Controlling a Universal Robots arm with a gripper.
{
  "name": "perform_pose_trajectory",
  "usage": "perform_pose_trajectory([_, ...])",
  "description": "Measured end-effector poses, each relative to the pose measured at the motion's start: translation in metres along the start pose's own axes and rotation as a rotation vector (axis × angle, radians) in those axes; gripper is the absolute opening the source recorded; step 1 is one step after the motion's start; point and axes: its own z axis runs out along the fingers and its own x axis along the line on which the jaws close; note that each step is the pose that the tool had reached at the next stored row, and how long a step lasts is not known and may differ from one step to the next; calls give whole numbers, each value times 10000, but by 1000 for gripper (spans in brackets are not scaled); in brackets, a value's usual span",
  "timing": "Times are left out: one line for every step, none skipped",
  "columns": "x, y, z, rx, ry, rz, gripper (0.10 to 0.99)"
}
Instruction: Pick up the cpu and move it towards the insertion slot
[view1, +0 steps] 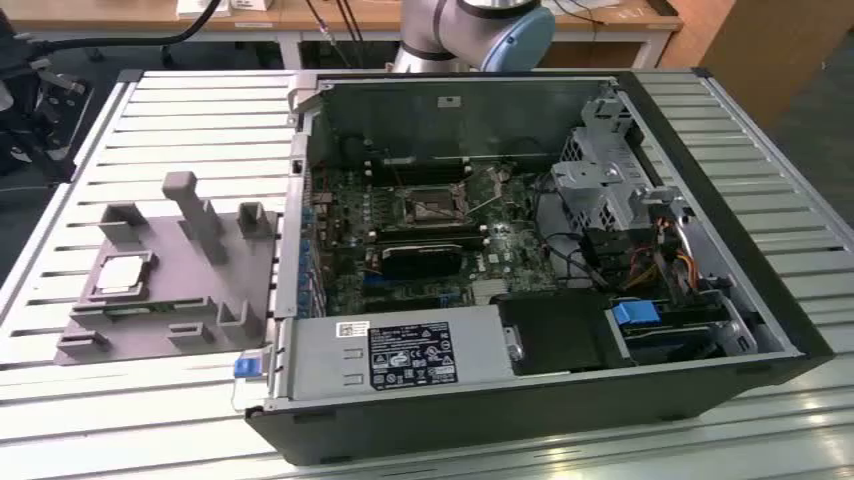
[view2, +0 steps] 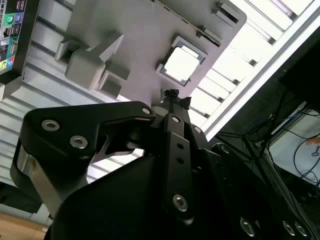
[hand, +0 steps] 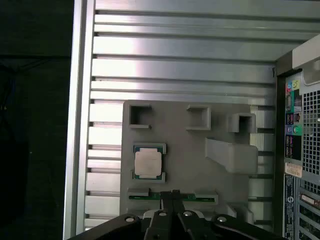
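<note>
A cpu (hand: 148, 162) with a pale metal top lies flat in a recess of a grey holder plate (hand: 185, 150), framed by two short brackets on opposite sides, and nothing is touching it. The gripper (hand: 172, 194) has its black fingers pressed together with nothing between them, its tip over a thin green strip (hand: 145, 196) set along the plate's edge, near the cpu but apart from it. The plate rests on a ribbed metal desk (hand: 175, 55), carries three open-sided blocks (hand: 140, 116) and a wedge-shaped block (hand: 232, 155), and sits just beside a computer case (hand: 300, 150) with coloured ports.
</note>
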Motion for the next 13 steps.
perform_pose_trajectory([0, 0, 0, 0, 0, 0, 102])
perform_pose_trajectory([0, 0, 0, 0, 0, 0, 102])
perform_pose_trajectory([0, 0, 0, 0, 0, 0, 102])
perform_pose_trajectory([0, 0, 0, 0, 0, 0, 102])
perform_pose_trajectory([0, 0, 0, 0, 0, 0, 102])
perform_pose_trajectory([0, 0, 0, 0, 0, 1, 102])
perform_pose_trajectory([0, 0, 0, 0, 0, 0, 102])
perform_pose_trajectory([0, 0, 0, 0, 0, 0, 102])
perform_pose_trajectory([0, 0, 0, 0, 0, 0, 102])
perform_pose_trajectory([0, 0, 0, 0, 0, 1, 102])
perform_pose_trajectory([0, 0, 1, 1, 1, 1, 102])
perform_pose_trajectory([0, 0, 5, 0, 0, 0, 102])
perform_pose_trajectory([0, 0, 9, 1, 0, 0, 102])
